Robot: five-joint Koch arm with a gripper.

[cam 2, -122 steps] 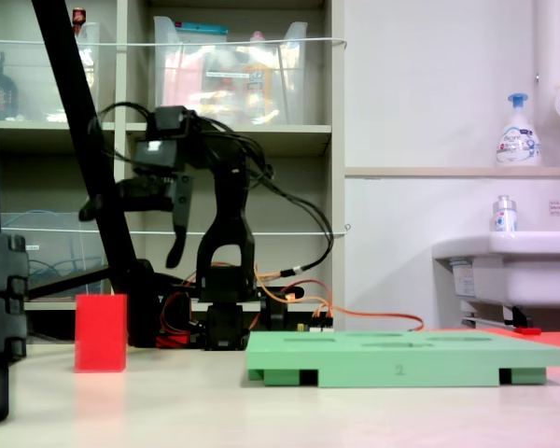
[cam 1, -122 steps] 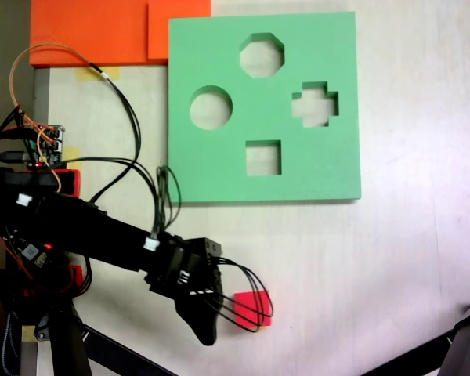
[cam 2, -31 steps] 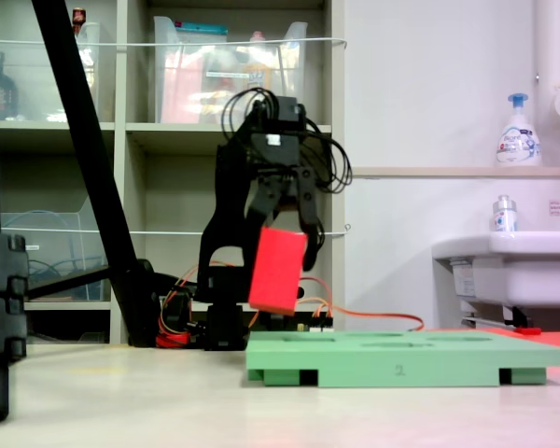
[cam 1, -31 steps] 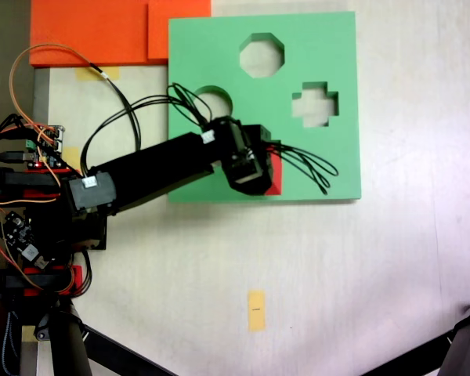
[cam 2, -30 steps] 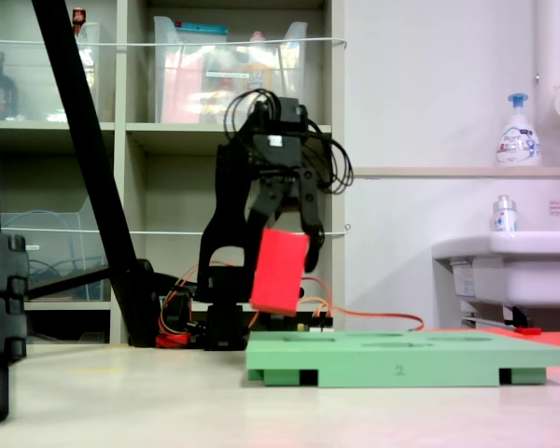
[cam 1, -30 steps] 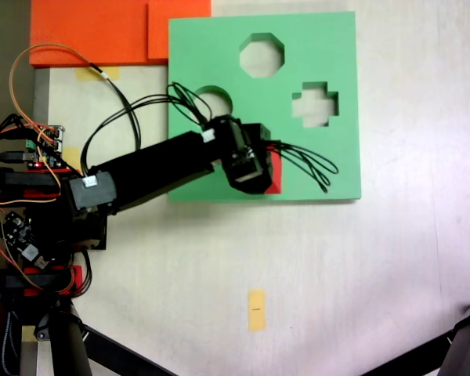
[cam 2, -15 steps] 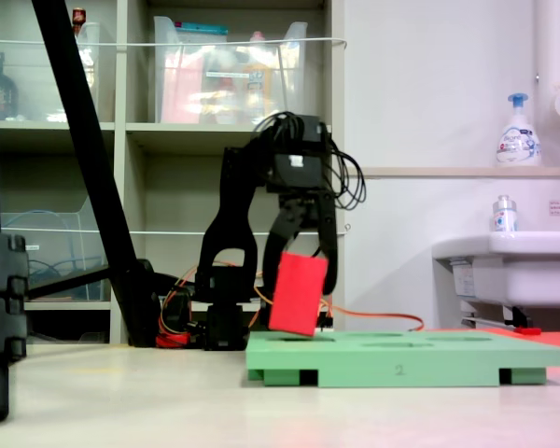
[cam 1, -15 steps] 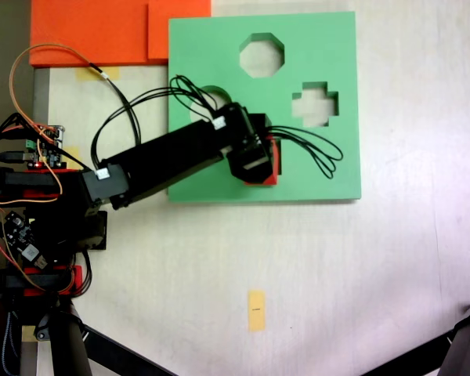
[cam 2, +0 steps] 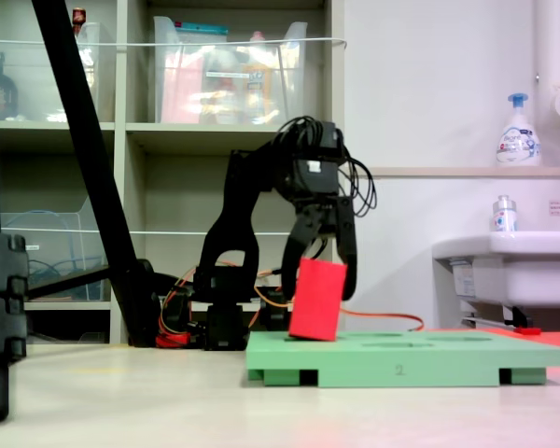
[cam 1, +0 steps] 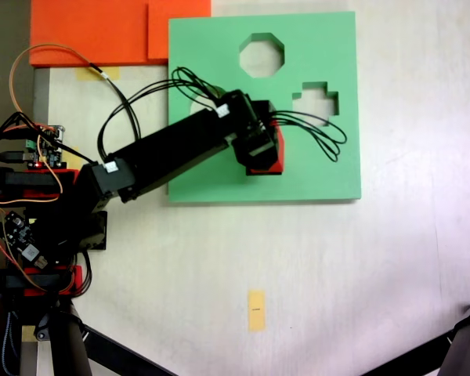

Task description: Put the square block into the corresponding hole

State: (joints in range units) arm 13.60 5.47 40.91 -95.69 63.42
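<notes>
The square block (cam 2: 317,300), bright red and plain-faced, tilts at frame centre, clamped between the jaws of the gripper (cam 2: 319,273), its lower edge at the green foam board (cam 2: 467,359). From above, the gripper (cam 1: 260,150) covers the corresponding hole and most of the block (cam 1: 276,159). Pale table (cam 1: 360,282); shelves behind, sink at right.

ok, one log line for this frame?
gripper: shut on square block | block: tilted, at green board surface over square hole | seated: not yet

One fixed view from straight overhead, another low at table level, both on the green foam board (cam 1: 313,164) (cam 2: 401,359).
</notes>
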